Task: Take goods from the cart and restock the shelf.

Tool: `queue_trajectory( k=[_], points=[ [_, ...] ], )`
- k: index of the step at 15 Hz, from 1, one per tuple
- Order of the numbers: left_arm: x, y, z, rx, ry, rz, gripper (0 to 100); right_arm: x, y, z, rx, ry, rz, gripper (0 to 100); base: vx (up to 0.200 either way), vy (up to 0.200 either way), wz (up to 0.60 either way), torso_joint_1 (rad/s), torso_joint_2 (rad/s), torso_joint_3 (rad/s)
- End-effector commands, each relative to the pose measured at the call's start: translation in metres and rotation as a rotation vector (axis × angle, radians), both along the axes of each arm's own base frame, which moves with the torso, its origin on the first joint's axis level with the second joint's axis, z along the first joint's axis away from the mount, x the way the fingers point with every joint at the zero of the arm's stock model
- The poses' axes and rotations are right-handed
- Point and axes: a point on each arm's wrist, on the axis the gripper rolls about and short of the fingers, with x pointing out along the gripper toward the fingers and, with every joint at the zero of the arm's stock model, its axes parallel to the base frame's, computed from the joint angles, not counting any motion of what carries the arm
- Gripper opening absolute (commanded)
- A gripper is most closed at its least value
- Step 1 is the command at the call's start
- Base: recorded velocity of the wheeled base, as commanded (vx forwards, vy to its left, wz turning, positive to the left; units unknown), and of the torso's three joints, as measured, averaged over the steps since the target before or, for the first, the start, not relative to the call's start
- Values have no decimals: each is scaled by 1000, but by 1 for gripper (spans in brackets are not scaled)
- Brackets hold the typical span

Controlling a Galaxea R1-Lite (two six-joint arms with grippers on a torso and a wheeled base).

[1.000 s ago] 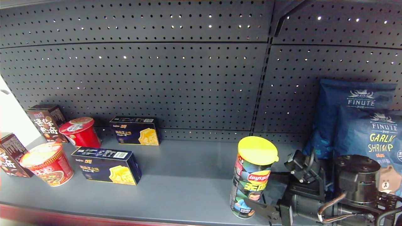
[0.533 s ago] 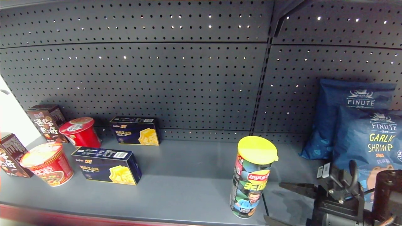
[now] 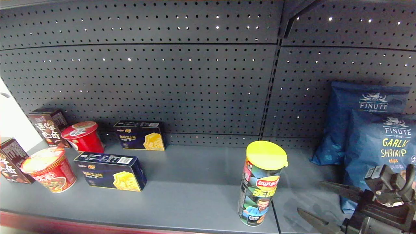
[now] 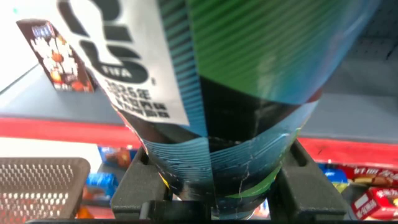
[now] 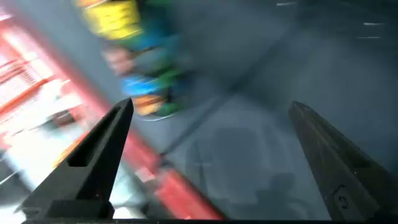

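Note:
A tall chips can [image 3: 261, 183] with a yellow lid stands upright near the front edge of the grey shelf [image 3: 195, 191]. Right of the can, my right gripper [image 3: 323, 204] is open and apart from it, with nothing between its fingers. In the right wrist view the same can [image 5: 140, 56] is a blur beyond the open right gripper [image 5: 214, 158]. My left gripper [image 4: 214, 186] is shut on a second can [image 4: 236, 81] with green, blue and black print, held below and in front of the shelf's red edge [image 4: 348, 149].
Two red cup noodles [image 3: 48, 169], two dark blue boxes [image 3: 112, 170] and brown boxes [image 3: 48, 126] sit on the shelf's left side. Blue snack bags [image 3: 377, 130] lean at the right. A pegboard wall [image 3: 182, 84] backs the shelf. A wire basket [image 4: 37, 183] lies below.
My right gripper has drawn back to the right, away from the chips can, which stays standing in the same spot.

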Motion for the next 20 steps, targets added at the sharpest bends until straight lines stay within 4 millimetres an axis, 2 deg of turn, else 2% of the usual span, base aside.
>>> queue_trajectory(
  k=[1, 3, 4, 6, 7, 9, 11, 12, 14, 17, 20],
  points=[
    [-2, 0, 12, 4, -24, -28, 0, -10, -7, 24, 32, -85, -52, 100, 0, 0, 0, 0, 0, 0],
    [-1, -1, 29, 55, -35, -117, 0, -24, -13, 49, 0, -99, -114, 100, 0, 0, 0, 0, 0, 0],
    [1, -3, 40, 89, -36, -182, 0, -39, -16, 59, -22, -101, -147, 100, 0, 0, 0, 0, 0, 0],
    [13, -6, 53, 95, 0, -290, 0, -64, -27, 61, -44, -116, -228, 100, 0, 0, 0, 0, 0, 0],
    [20, -8, 57, 94, 14, -329, 0, -69, -32, 61, -42, -120, -259, 100, 0, 0, 0, 0, 0, 0],
    [40, -12, 66, 82, 45, -470, 0, -75, -44, 67, -28, -123, -357, 100, 0, 0, 0, 0, 0, 0],
    [84, -18, 81, 66, 76, -582, 0, -85, -60, 75, -11, -150, -492, 100, 0, 0, 0, 0, 0, 0],
    [101, -20, 85, 62, 87, -611, 0, -95, -68, 70, -17, -147, -525, 100, 0, 0, 0, 0, 0, 0],
    [135, -28, 86, 60, 111, -683, 0, -122, -82, 48, -40, -123, -564, 100, 0, 0, 0, 0, 0, 0],
    [158, -46, 96, 63, 112, -806, 0, -149, -93, 15, 2, -175, -639, 100, 0, 0, 0, 0, 0, 0],
    [184, -63, 86, 67, 200, -842, 0, -162, -94, -8, 17, -209, -758, 100, 0, 0, 0, 0, 0, 0]
  ],
)
